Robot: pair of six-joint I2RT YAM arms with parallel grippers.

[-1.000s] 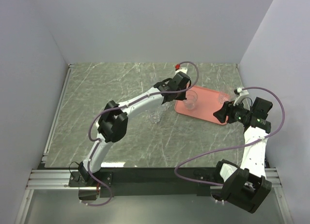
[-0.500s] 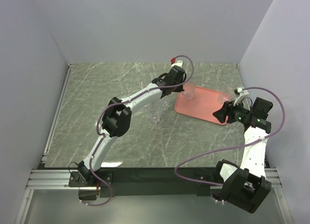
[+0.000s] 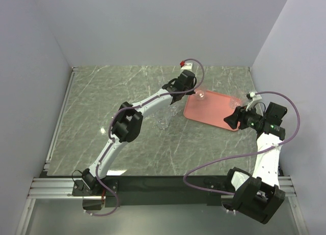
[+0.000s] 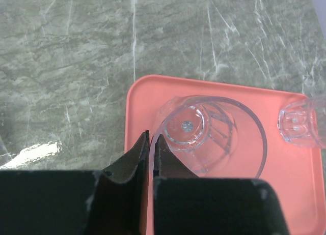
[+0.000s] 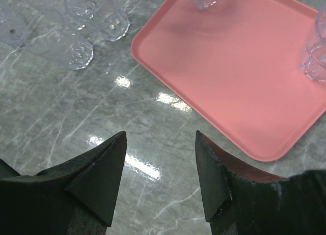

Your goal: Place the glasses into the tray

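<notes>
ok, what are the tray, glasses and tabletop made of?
Tray: matte salmon plastic, probably; moulded rounded rim.
Glasses: clear, colourless, tray shows through; glass or hard plastic, unclear.
Tabletop: grey-green marble look, white veins, glossy glare; maybe laminate.

We are finding no readable text, label, brand, number or sign in any of the views
</notes>
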